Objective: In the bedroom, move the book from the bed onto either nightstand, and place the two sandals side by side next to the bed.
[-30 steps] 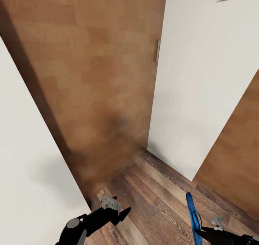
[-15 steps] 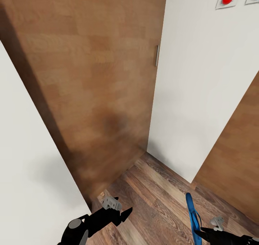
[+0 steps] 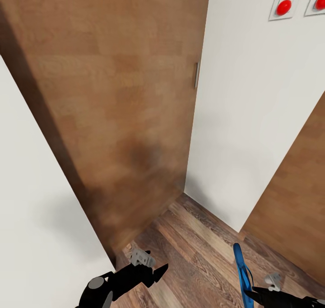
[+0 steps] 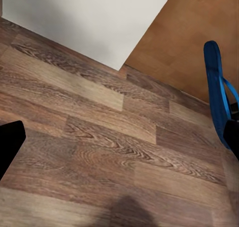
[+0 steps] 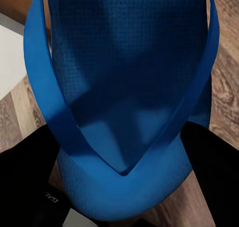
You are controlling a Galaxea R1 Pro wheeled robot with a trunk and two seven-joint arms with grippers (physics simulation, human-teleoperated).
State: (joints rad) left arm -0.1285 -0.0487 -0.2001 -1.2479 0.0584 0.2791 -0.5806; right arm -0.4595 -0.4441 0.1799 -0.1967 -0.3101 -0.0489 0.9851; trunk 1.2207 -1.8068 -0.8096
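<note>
One bright blue sandal (image 3: pixel 240 268) stands on edge low at the right in the head view, with my right gripper (image 3: pixel 253 293) shut on its toe end. In the right wrist view the sandal (image 5: pixel 124 87) and its strap lie between the black fingers (image 5: pixel 25 182). My left gripper (image 3: pixel 158 272) hangs low over the floor, open and holding nothing; its fingers (image 4: pixel 9 146) stand wide apart in the left wrist view, where the held sandal (image 4: pixel 215 87) also appears. The bed, the book, the nightstands and the other sandal are out of view.
A brown wooden door (image 3: pixel 117 95) with a slim metal handle (image 3: pixel 197 74) stands close ahead. White walls (image 3: pixel 243 109) flank it, one near my left side (image 3: pixel 36 217). Two red buttons (image 3: pixel 283 7) sit high on the right wall. Wood-plank floor (image 3: pixel 198 249) lies below.
The whole picture has slid downward a little, so the camera has moved. Both arms keep their pose, and the sandal stays in the right gripper.
</note>
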